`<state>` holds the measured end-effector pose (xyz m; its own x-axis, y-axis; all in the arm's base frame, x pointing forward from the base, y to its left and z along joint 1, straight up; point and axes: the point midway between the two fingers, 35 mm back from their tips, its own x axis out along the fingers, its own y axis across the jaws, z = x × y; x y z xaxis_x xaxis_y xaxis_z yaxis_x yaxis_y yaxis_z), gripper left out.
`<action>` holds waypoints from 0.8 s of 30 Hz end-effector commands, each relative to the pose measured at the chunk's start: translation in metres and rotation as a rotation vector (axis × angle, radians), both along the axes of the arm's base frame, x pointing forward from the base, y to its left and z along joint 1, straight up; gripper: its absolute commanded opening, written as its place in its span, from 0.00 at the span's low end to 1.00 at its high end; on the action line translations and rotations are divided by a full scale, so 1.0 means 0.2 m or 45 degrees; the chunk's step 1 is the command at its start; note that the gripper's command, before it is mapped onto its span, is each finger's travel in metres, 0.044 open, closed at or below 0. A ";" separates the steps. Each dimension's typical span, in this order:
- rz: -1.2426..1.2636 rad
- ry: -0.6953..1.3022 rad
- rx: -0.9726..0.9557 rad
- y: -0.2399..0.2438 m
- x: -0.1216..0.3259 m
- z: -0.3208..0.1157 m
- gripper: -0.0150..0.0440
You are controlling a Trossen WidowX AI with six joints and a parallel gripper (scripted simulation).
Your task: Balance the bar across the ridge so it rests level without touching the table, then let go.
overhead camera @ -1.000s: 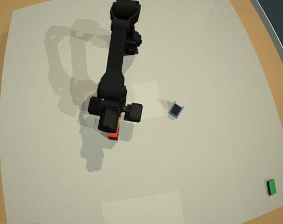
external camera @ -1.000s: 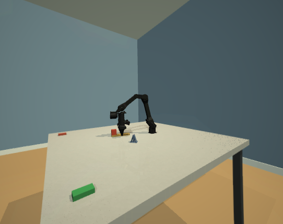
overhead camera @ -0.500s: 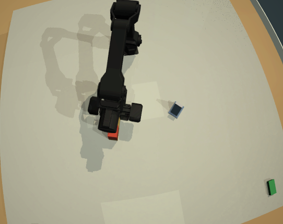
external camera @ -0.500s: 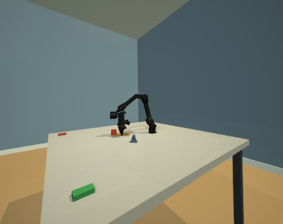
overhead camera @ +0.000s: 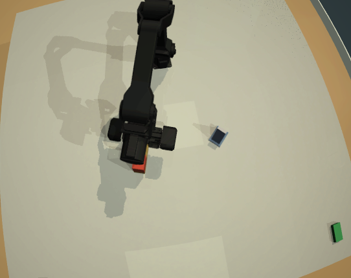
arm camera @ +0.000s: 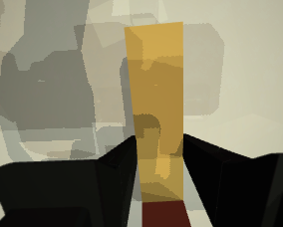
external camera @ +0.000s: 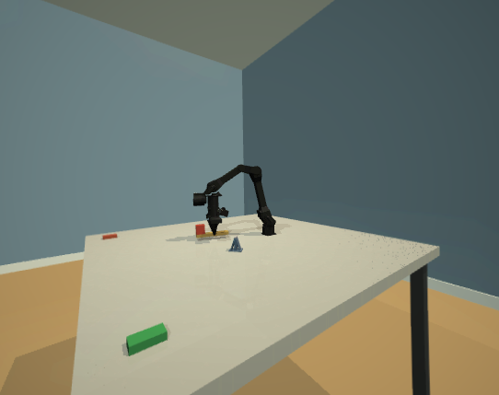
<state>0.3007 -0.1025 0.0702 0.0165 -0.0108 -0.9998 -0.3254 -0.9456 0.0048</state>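
Note:
A yellow bar (overhead camera: 147, 150) (external camera: 222, 233) (arm camera: 158, 85) lies low at the table surface, with a red block (overhead camera: 139, 168) (external camera: 200, 229) (arm camera: 164, 214) standing on one end. My gripper (external camera: 214, 234) (arm camera: 157, 139) points down and is shut on the bar between the red block and the bar's far end. In the top view the arm hides the fingertips and most of the bar. The ridge (overhead camera: 214, 143) (external camera: 236, 245), a small blue-grey wedge shape, stands on the table apart from the bar, to its right in the top view, with nothing on it.
A green block (overhead camera: 337, 232) (external camera: 146, 339) lies far from the arm, at the lower right in the top view. A small red piece (external camera: 110, 237) lies near the table's far left edge in the exterior view.

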 end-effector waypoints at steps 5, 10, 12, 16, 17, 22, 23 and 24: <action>0.003 -0.013 -0.002 0.00 0.02 0.11 0.25; 0.004 -0.013 -0.002 0.00 0.01 0.18 0.25; 0.005 -0.013 -0.002 0.00 0.01 0.20 0.25; 0.005 -0.013 -0.002 0.00 0.01 0.26 0.25; 0.005 -0.013 -0.002 0.00 0.01 0.27 0.25; 0.006 -0.013 -0.002 0.00 0.00 0.33 0.25; 0.007 -0.013 -0.002 0.00 0.00 0.35 0.25; 0.007 -0.013 -0.002 0.00 0.00 0.36 0.25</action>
